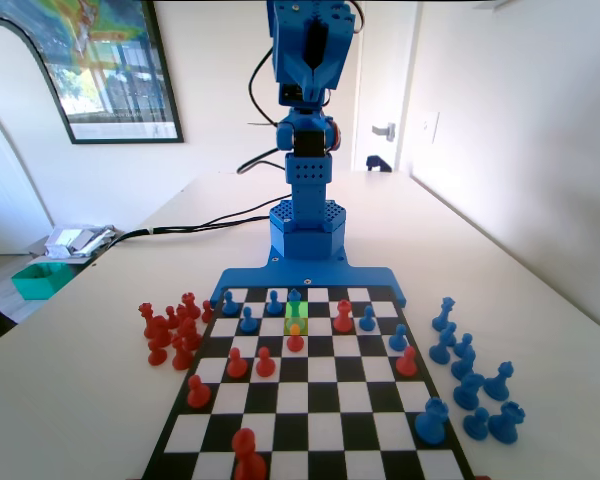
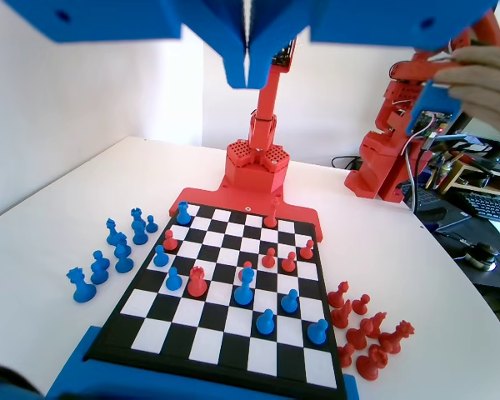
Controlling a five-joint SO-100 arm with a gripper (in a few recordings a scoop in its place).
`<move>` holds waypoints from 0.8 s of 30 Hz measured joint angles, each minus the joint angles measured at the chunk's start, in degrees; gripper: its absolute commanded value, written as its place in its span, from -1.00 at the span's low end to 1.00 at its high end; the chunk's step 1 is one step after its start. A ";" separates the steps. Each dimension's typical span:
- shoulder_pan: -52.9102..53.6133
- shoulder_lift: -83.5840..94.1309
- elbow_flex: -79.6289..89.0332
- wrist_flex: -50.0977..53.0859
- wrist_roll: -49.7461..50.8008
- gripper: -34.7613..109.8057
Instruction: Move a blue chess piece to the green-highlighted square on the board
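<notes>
White table, board (image 1: pixel 310 400); gripper (image 2: pixel 247 71) closed, high above pcs.

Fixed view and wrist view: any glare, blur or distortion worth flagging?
Fixed view: daylight washes out the wall; the board stays readable, the green-highlighted square clear. Wrist view: wide-angle bending at the edges; the shut gripper looms soft at top, pieces sharp.

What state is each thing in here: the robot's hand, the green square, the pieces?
hand: shut, empty, high above the board.
green-highlighted square: lit; in the fixed view a blue piece stands at its far edge and a red pawn at its near edge.
blue pieces beside the board: upright, clustered.
red pieces beside the board: upright, clustered.
</notes>
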 measured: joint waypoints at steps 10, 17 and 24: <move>0.09 -13.45 -11.16 4.39 0.00 -0.51; 4.75 -27.07 -11.51 -2.55 -1.05 -0.51; 12.30 -37.35 -6.06 -14.06 -5.54 -0.51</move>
